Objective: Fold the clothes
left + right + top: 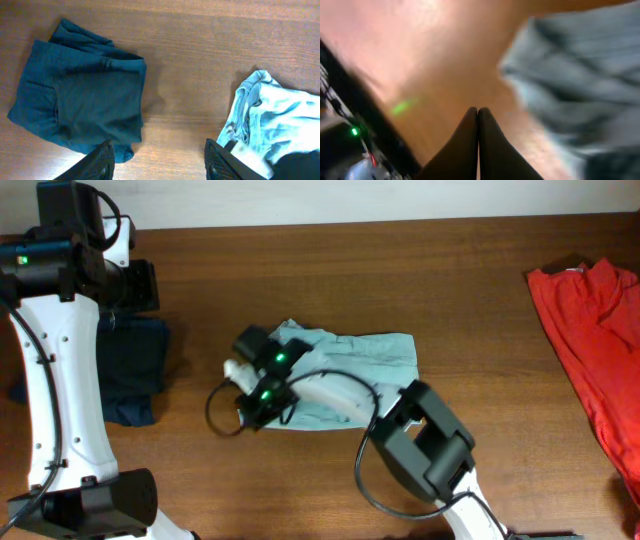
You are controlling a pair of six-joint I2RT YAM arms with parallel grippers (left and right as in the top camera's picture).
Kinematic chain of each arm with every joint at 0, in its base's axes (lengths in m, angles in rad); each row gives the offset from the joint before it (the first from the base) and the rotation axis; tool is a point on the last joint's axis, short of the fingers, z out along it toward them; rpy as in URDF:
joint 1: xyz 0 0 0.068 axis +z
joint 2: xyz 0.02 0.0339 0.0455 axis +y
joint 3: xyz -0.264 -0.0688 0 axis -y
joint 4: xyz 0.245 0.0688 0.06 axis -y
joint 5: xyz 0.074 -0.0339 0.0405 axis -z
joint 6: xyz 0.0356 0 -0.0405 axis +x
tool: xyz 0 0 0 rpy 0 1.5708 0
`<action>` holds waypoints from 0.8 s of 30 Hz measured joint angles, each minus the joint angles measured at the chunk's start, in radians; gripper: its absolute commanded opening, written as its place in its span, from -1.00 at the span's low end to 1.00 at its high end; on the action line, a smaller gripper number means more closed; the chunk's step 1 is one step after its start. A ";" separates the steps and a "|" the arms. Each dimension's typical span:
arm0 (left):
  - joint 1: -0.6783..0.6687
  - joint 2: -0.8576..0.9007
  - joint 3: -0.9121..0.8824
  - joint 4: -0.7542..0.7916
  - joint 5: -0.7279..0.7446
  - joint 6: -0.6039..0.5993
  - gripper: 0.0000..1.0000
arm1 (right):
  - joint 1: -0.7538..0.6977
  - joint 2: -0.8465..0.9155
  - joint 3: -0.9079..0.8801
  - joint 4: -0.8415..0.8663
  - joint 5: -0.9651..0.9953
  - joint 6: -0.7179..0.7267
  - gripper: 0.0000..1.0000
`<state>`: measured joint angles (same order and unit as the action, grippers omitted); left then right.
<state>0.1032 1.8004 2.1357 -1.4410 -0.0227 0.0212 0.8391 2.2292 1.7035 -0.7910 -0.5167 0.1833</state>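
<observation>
A light blue-green garment (pixel 350 370) lies crumpled at the table's middle. It also shows in the left wrist view (pixel 272 117) and, blurred, in the right wrist view (pixel 580 75). A dark teal garment (pixel 130 365) lies folded at the left, seen in the left wrist view (pixel 80 100) too. A red garment (pixel 590 320) lies spread at the right edge. My left gripper (pixel 160 162) is open and empty above bare wood between the teal and light garments. My right gripper (pixel 478 112) is shut with nothing seen in it, over wood at the light garment's left edge (pixel 240 366).
The right arm (pixel 330 395) lies across the light garment from its base (pixel 430 445) at the front. The left arm (pixel 50 370) stands along the left edge, partly over the teal garment. A black cable (pixel 215 415) loops beside the right wrist.
</observation>
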 measured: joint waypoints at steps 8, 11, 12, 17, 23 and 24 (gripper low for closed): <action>0.000 0.000 0.000 -0.013 0.077 0.000 0.15 | -0.136 -0.075 0.035 -0.144 0.073 -0.027 -0.92; -0.010 0.000 -0.002 -0.006 0.202 0.049 0.15 | -0.261 -0.147 0.049 -0.220 0.089 -0.022 -0.91; -0.019 0.000 -0.005 0.003 0.237 0.071 0.15 | -0.296 -0.167 0.051 -0.248 0.090 -0.019 -0.92; -0.127 0.009 -0.065 0.106 0.362 0.188 -0.11 | -0.458 -0.216 0.064 -0.396 0.112 0.009 -0.90; -0.292 0.126 -0.177 0.224 0.410 0.301 -0.18 | -0.540 -0.215 0.063 -0.538 0.222 0.025 -0.81; -0.310 0.154 -0.189 0.230 0.409 0.310 -0.19 | -0.551 -0.215 0.063 -0.550 0.239 0.026 -0.80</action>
<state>-0.2070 1.9541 1.9465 -1.2110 0.3859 0.3313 0.2882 2.0144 1.7664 -1.3407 -0.2779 0.2089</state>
